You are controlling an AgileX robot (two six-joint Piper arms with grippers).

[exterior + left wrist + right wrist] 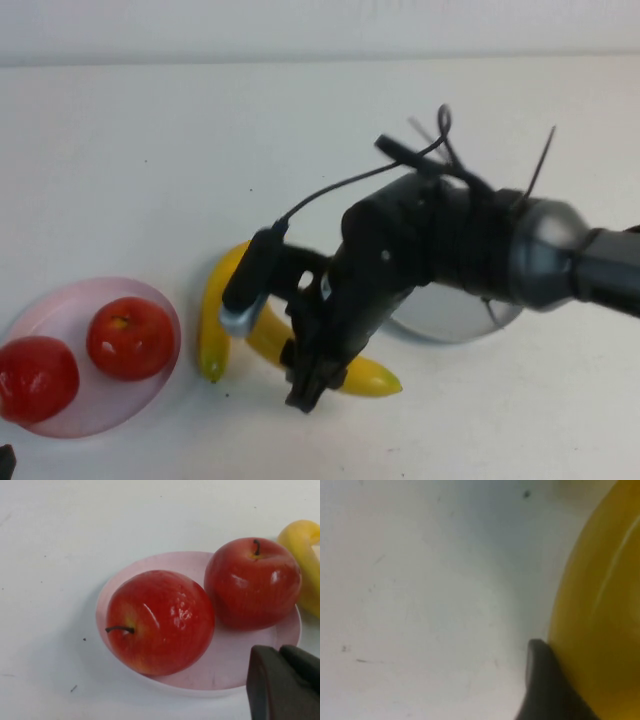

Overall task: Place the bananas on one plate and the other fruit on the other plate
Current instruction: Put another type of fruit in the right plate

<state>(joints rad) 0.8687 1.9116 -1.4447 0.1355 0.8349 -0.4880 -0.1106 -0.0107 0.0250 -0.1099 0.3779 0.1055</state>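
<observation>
Two red apples (130, 338) (35, 378) rest on the pale pink plate (150, 300) at the front left. They also show in the left wrist view (160, 621) (252, 582) on that plate (240, 670). Two yellow bananas are in the middle, one curved (212, 320) on the table, one (372, 378) in my right gripper (308, 385). That gripper holds the second banana (600, 605) between its fingers. The grey plate (455, 318) is mostly hidden under the right arm. My left gripper (279, 651) is shut and empty beside the pink plate.
The white table reaches back to a pale wall. The right arm and its cables (450, 240) span the middle right. The left gripper barely shows at the front left corner (5, 462). A banana end (305, 555) lies just past the pink plate.
</observation>
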